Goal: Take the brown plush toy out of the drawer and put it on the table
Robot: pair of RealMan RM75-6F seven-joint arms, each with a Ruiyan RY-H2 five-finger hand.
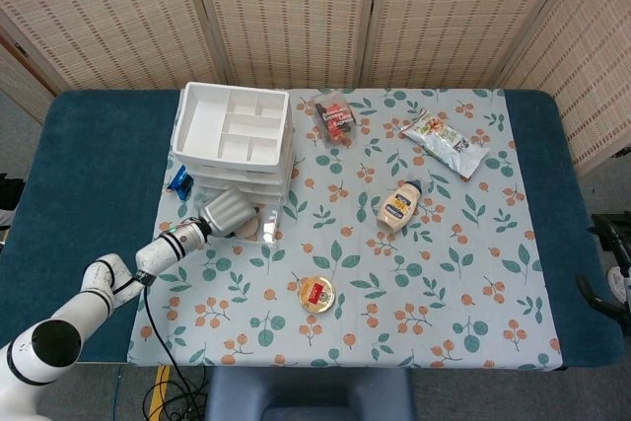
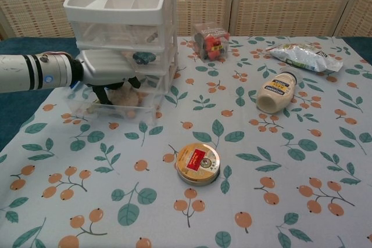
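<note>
A white drawer unit [image 1: 235, 125] [image 2: 125, 4] stands at the table's back left. Its clear bottom drawer [image 2: 110, 111] is pulled out. The brown plush toy [image 2: 125, 98] [image 1: 246, 227] lies inside it, mostly covered. My left hand [image 1: 227, 212] [image 2: 107, 74] reaches into the drawer from the left, and its dark fingers [image 2: 99, 94] curl down around the toy and grip it. My right hand [image 1: 609, 278] shows only partly at the far right edge of the head view, off the table, fingers apart and holding nothing.
A round tin [image 2: 198, 163] sits at the front centre, with a mayonnaise bottle [image 2: 277, 92] lying to the right. Further back are a snack bag [image 2: 302, 56] and a clear box of red items [image 2: 210, 40]. A blue wrapper [image 1: 179, 179] lies left of the drawers.
</note>
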